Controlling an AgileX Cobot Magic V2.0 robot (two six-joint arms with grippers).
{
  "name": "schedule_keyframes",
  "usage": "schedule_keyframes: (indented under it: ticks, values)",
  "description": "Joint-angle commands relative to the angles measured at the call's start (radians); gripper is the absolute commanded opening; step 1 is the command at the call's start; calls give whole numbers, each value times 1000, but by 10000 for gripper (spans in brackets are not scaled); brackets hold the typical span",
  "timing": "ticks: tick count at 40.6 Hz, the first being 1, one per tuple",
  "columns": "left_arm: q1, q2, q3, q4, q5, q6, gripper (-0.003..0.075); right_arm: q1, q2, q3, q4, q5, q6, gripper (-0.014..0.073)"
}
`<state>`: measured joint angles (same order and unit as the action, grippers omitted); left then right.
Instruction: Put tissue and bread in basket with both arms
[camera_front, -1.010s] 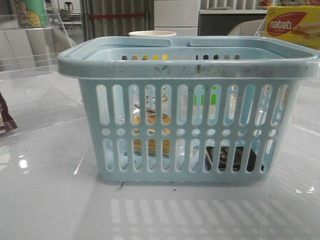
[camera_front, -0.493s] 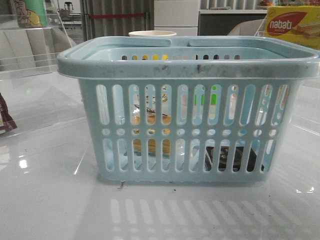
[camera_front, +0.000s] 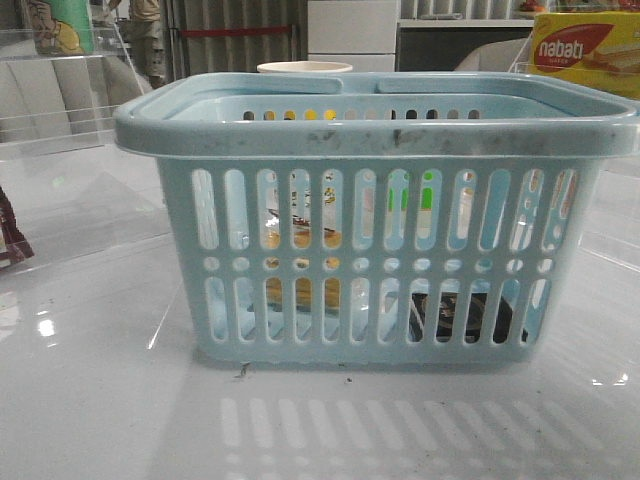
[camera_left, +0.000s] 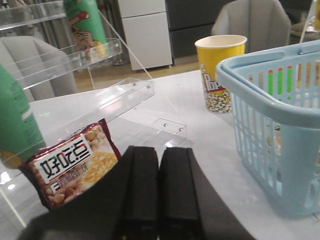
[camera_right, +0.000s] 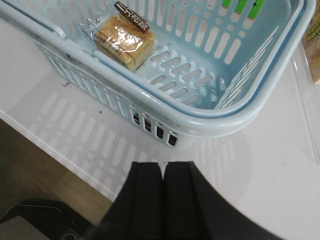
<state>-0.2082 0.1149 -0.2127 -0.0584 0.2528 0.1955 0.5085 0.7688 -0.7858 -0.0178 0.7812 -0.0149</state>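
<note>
golden-brown wrapped bread (camera_right: 122, 42) and dark tissue packet (camera_front: 465, 315) lie inside the pale-blue slotted plastic basket (camera_front: 375, 135); left end effector (camera_left: 160, 187) and right end effector (camera_right: 162, 197) closed, empty. task looks finished; only retreat remains.

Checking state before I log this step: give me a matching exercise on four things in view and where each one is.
Things:
1. golden-brown wrapped bread
2. small black tissue packet
3. yellow paper popcorn cup
4. left pincer

Places or states:
A. shut, empty, outside the basket
B. on the table beyond the pale-blue slotted plastic basket
C. on the basket floor, left part in the front view
D. on the basket floor, right part in the front view

Pairs: 1-C, 2-D, 3-B, 4-A
</note>
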Motion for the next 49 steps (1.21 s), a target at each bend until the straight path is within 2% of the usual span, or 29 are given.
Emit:
schedule_keyframes:
  ticks: [1,10,15,49]
  values:
    - [47,-49,57,-41,-177,-11,91,-1,-6,-26,-2,-68,-11,53]
    - [160,-141,186,-87,-253,-11,91,-1,-6,-26,-2,-68,-11,53]
    - [178,-139,220,-87,-283,-11,91,-1,-6,-26,-2,-69,-11,53]
    - [153,-137,220,-86,-297,-11,91,-1,-6,-26,-2,-68,-11,53]
